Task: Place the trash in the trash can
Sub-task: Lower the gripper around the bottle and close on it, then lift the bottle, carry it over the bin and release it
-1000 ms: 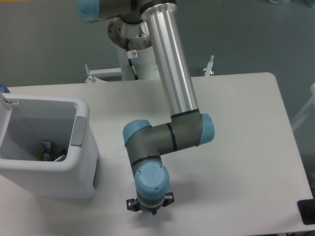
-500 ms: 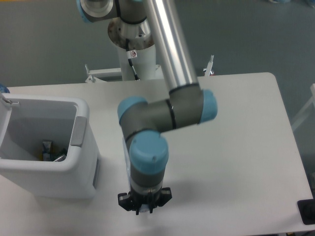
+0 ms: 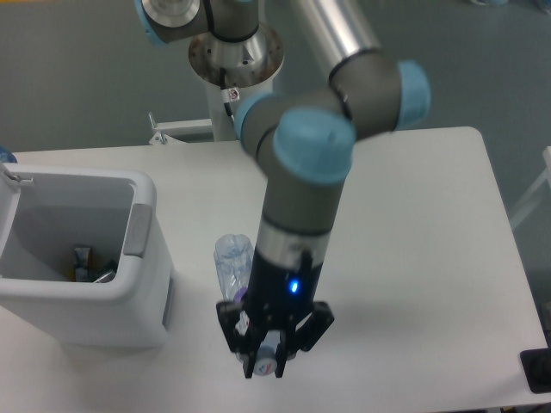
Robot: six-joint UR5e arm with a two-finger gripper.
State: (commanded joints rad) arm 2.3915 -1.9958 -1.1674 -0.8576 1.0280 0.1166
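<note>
White tabletop against a grey floor: a robot arm hangs its claw near the front edge, fingers pointing down and closed around the lower end of a crushed clear plastic bottle. The bottle's rounded clear end sticks out behind the arm toward the middle of the tabletop, while a bit of reddish-purple label and a pale cap end show between the black fingers. Whether the bottle rests on the surface or is lifted clear of it cannot be told from this angle.

At the left edge stands the trash can, a big white bin with a grey lining, its opening well apart from the claw. Some small items lie at its bottom; they are too small to identify, so whether the crumpled wrapper is among them is unclear. No wrapper shows on the tabletop.

By the look of it, the job is partway along: the bottle appears gripped, and the carry over to the bin and the drop are left to do.
</note>
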